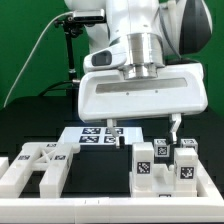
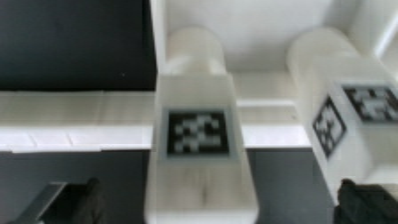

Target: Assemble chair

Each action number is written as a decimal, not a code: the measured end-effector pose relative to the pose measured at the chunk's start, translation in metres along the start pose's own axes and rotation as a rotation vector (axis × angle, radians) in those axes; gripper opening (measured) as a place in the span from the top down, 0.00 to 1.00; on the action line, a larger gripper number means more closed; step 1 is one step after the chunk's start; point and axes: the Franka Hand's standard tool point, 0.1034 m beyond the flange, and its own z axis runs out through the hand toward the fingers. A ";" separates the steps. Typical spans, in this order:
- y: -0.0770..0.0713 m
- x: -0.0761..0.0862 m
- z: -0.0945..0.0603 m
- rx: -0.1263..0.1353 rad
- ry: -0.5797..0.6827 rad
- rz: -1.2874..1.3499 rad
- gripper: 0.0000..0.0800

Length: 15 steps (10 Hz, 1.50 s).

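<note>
Chair parts [image 1: 162, 165] — chunky white blocks with black square tags — stand at the exterior view's right, with more lying at its left. Gripper [image 1: 144, 135] hangs just over them, fingers spread wide — two tagged posts [image 2: 196, 110] fill the wrist view.

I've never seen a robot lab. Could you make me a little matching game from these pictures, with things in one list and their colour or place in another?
Things:
1 marker board
2 tagged posts
3 backdrop
4 table

Matches:
A green
B black
C exterior view's right
D centre, lying flat

Pairs: 1-D, 2-C, 3-A, 4-B.
</note>
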 end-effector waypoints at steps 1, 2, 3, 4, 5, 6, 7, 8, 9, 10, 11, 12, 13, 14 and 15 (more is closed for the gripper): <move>0.004 0.001 0.005 -0.005 -0.001 0.004 0.19; 0.001 -0.004 0.011 0.017 -0.064 0.028 0.19; -0.005 -0.006 0.014 0.047 -0.157 0.066 0.19; -0.005 -0.004 0.017 0.063 -0.236 0.078 0.19; 0.000 -0.001 0.019 0.066 -0.298 0.075 0.19; 0.004 -0.002 0.018 0.077 -0.367 0.073 0.19; 0.005 0.001 0.016 0.082 -0.409 0.073 0.19; 0.003 0.009 0.017 0.069 -0.357 0.080 0.19; 0.001 0.006 0.018 0.069 -0.359 0.084 0.19; 0.002 0.006 0.018 0.069 -0.358 0.085 0.32; 0.002 0.006 0.018 0.069 -0.358 0.086 0.49; 0.001 0.006 0.018 0.051 -0.362 0.204 0.65; 0.001 0.006 0.018 0.043 -0.364 0.250 0.65; 0.000 0.006 0.018 0.029 -0.366 0.357 0.64; 0.000 0.006 0.018 0.008 -0.367 0.469 0.64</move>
